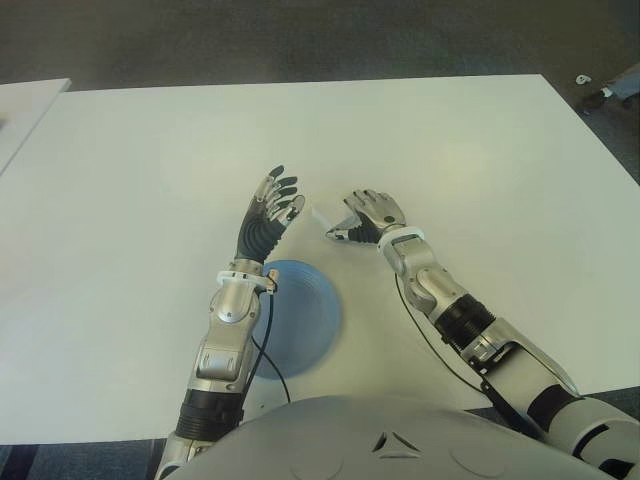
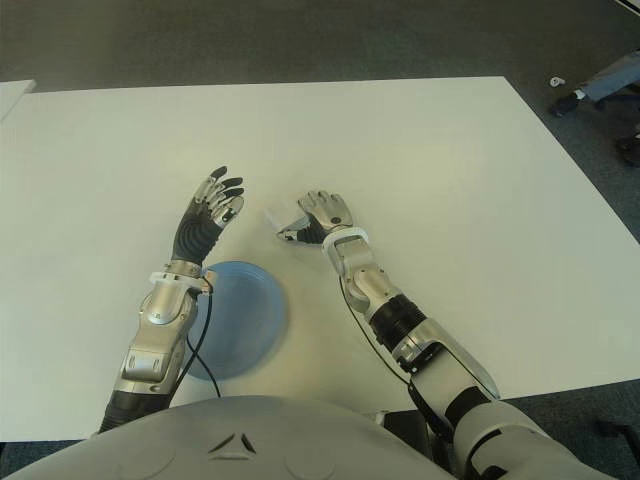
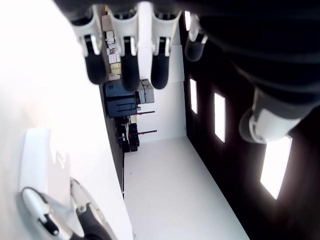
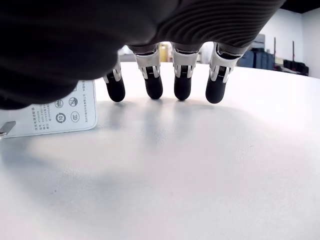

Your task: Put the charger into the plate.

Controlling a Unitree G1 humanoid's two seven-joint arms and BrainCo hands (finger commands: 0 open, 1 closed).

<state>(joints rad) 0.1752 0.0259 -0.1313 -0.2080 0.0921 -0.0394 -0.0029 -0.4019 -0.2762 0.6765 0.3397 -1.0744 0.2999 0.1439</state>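
The charger [image 1: 322, 216] is a small white block lying on the white table [image 1: 450, 150], just beyond the blue plate [image 1: 310, 315]. My right hand [image 1: 352, 224] sits right beside the charger on its right, palm down, fingers arched with their tips on the table. In the right wrist view the charger [image 4: 55, 115] lies off to the thumb side and nothing is in the grasp. My left hand [image 1: 276, 198] is raised left of the charger, above the plate's far edge, fingers spread and empty. In the left wrist view the charger [image 3: 42, 160] shows at the lower left, beside my right hand.
A second white table [image 1: 25, 110] stands at the far left. Dark floor runs past the table's far edge, with a dark object [image 1: 612, 92] on it at the top right. A black cable [image 1: 265, 345] crosses the plate by my left wrist.
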